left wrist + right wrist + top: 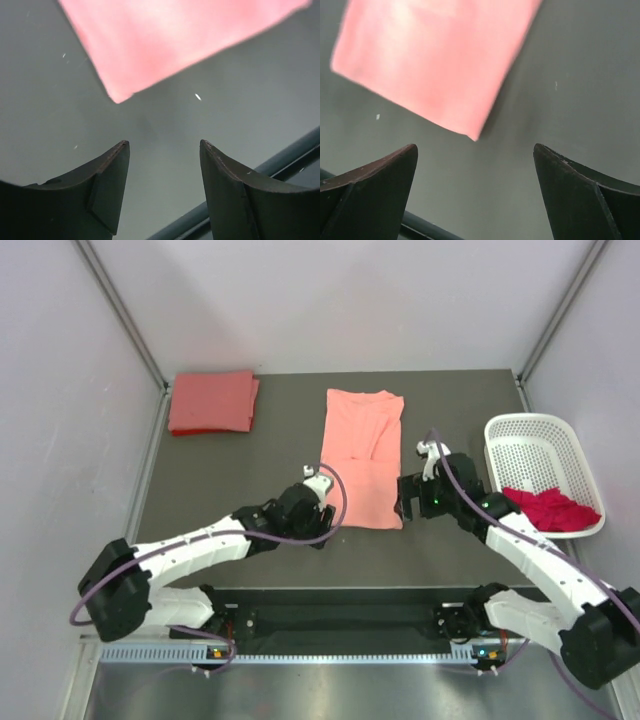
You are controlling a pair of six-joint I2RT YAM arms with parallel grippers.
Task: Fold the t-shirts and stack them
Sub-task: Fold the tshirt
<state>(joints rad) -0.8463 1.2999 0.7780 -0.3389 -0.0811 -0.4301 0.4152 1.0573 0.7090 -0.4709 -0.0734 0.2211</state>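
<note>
**Two robot arms at the near corners of a pink t-shirt on a dark bench**

Seen from above, a coral-red cotton t-shirt [212, 402] lies folded into a neat rectangle at the far left of the dark grey bench [250, 470]. In the middle lies a light salmon-pink t-shirt [363, 455], folded into a long flat strip. Its long axis runs from the near side to the far side, with what looks like the neck at the far end. At the right, a white perforated plastic basket [530, 430] holds a crumpled deep magenta-red t-shirt [552, 509].

The wrist cameras add what the overhead view cannot. The left claw [164, 145] is spread, with nothing between its dark fingers; the pink shirt's near-left corner lies just ahead of it, not touching. The right claw [475, 147] gapes wider, also holding nothing, with the near-right corner just ahead. Both close views are blurred.
</note>
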